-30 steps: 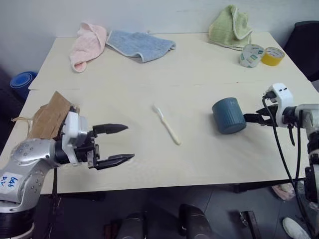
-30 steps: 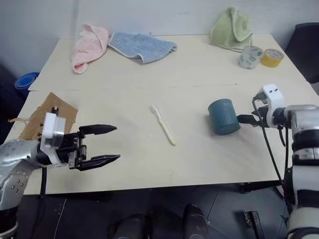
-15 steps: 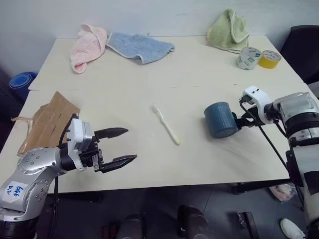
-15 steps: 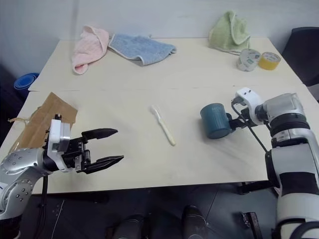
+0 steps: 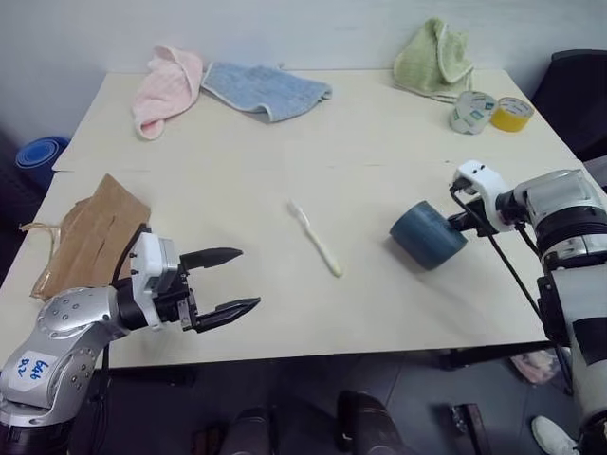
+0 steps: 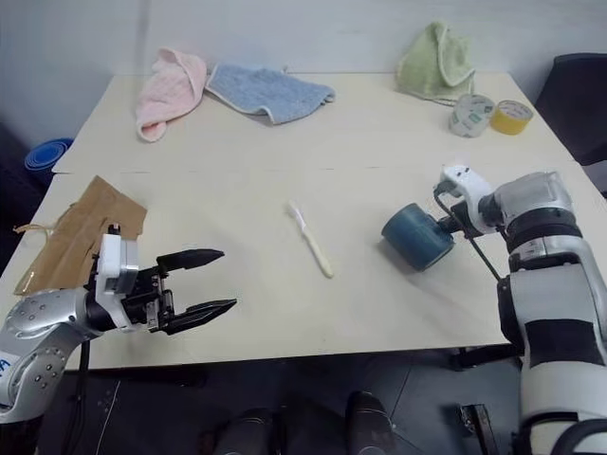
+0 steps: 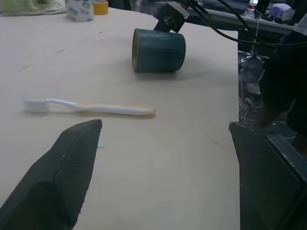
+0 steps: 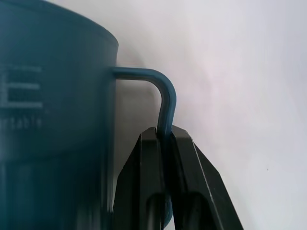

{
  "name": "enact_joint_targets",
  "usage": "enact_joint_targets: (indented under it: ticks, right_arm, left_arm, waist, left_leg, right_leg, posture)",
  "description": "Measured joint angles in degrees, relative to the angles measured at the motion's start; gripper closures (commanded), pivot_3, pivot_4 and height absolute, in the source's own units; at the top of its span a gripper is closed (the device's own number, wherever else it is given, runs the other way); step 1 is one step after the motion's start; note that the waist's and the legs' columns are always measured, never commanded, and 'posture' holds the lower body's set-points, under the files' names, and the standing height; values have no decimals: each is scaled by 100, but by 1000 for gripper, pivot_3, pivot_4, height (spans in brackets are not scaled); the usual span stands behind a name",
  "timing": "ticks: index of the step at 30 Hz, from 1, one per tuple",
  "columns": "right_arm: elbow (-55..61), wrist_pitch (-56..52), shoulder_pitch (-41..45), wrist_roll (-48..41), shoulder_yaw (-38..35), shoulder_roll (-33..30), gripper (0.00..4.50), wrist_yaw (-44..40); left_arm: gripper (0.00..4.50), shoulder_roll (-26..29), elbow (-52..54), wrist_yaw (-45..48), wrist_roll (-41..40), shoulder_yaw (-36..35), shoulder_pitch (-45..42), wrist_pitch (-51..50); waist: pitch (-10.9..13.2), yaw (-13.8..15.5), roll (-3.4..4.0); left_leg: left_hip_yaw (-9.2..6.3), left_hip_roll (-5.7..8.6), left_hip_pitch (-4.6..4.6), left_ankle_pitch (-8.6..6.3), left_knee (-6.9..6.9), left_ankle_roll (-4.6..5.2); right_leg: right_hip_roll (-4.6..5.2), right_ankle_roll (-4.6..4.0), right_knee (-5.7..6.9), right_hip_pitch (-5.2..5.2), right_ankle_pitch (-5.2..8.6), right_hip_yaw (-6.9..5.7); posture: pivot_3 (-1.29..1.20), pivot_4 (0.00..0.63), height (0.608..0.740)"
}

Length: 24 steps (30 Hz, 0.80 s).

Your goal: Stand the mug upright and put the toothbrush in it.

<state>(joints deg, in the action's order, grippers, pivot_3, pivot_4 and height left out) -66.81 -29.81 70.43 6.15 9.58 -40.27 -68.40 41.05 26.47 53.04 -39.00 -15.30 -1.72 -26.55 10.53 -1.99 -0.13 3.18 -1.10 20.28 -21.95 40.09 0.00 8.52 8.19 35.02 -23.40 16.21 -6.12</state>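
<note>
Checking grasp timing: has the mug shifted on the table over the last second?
Yes. The mug, its handle pinched by the right tool, has slid closer to the toothbrush and tilted.

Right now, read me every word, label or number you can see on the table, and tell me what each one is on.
"table": the end of a faint line of lettering on the mug, seen in the right wrist view; the letters before it are cut off or too blurred to read.
Green print on the white tape roll: too small to read.
Nothing else on the table shows legible text.
</note>
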Motion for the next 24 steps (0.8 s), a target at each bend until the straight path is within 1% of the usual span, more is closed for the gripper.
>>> enact_joint_targets:
  ticks: [2, 4, 6, 7, 9, 10, 13, 14, 17, 18, 22, 24]
  right_arm:
    - [274, 572, -220, -438, -498, 106, 4460, -22]
    - [903, 1376, -583, -926, -1026, 317, 4460, -5]
    - [1368, 1783, -790, -1362, -1413, 590, 4460, 20]
    - [1627, 1999, -933, -1608, -1653, 752, 4460, 75]
    - [2417, 2851, -1526, -2229, -2296, 1378, 4460, 415]
    - [2623, 3158, -1783, -2355, -2381, 1629, 4460, 587]
    - [2751, 3828, -2323, -2345, -2339, 2013, 4460, 839]
    - [2710, 4502, -2596, -2170, -2317, 2187, 4460, 1103]
    - [2295, 5689, -2945, -1783, -2190, 2303, 4460, 1543]
    - [2140, 5920, -2992, -1729, -2170, 2301, 4460, 1593]
    - [1892, 6339, -3071, -1835, -2172, 2199, 3384, 1456]
    - [1892, 6378, -3156, -1901, -2152, 2012, 2648, 1234]
  left_arm:
    - [0, -73, -43, -63, -1, -39, 10, 14]
    - [0, -142, -46, -114, -2, -71, 60, 80]
    - [0, -228, -72, -163, 5, -103, 129, 151]
    - [0, -249, -92, -180, 12, -113, 167, 175]
    - [0, -386, -261, -258, 116, -115, 238, 294]
    - [0, -433, -306, -289, 149, -107, 249, 322]
    - [0, -487, -385, -346, 231, -96, 236, 435]
    - [0, -536, -478, -394, 301, -79, 204, 502]
    - [0, -621, -514, -477, 359, 7, 114, 583]
    - [0, -621, -516, -486, 366, 8, 70, 611]
    - [0, -618, -555, -527, 388, 1, -5, 698]
    - [0, -617, -682, -559, 389, -37, 0, 711]
  waist:
    - [7, -14, 11]
    - [12, -18, 20]
    - [15, -18, 25]
    - [16, -6, 26]
    - [14, 21, 25]
    - [14, 43, 25]
    - [14, 71, 26]
    - [14, 62, 26]
    - [15, 20, 27]
    - [15, 6, 27]
    - [15, -18, 28]
    - [15, -11, 28]
  left_leg:
    - [1, 0, 4, 0, -2, 0]
    - [1, 0, 5, 0, -10, -1]
    - [0, 0, 5, 0, -11, -1]
    - [-5, -1, 6, 0, -11, -1]
    - [-12, -1, 6, 0, -6, -2]
    - [-15, 0, 9, 0, -2, -1]
    - [-22, 12, 10, 1, 4, 1]
    - [-22, 12, 9, 1, 3, 1]
    - [-21, 10, 7, 1, 1, 0]
    - [-20, 7, 7, 1, 0, 0]
    - [-21, 5, 4, 2, -1, -1]
    - [-22, 5, 3, 2, -1, -1]
  right_leg:
    - [0, 0, 4, -8, 0, 0]
    - [0, 0, 1, -12, 0, -1]
    - [0, 1, 2, -13, 0, -3]
    - [0, 1, 2, -11, 0, -8]
    - [0, 1, 6, -6, 0, -14]
    - [1, 2, 5, -6, -1, -15]
    - [8, 4, 5, 1, -2, -11]
    - [7, 5, 4, 1, -2, -10]
    - [5, 5, 6, -1, -2, -10]
    - [3, 4, 5, -1, -2, -10]
    - [2, 4, 6, 0, -2, -10]
    - [2, 4, 5, 2, -2, -10]
  posture:
    - [0, 150, 740]
    - [0, 150, 740]
    - [0, 150, 740]
    - [0, 150, 740]
    - [0, 150, 740]
    - [0, 150, 740]
    - [0, 150, 740]
    - [0, 150, 740]
    - [0, 150, 740]
    - [0, 150, 740]
    - [0, 150, 740]
    - [0, 150, 740]
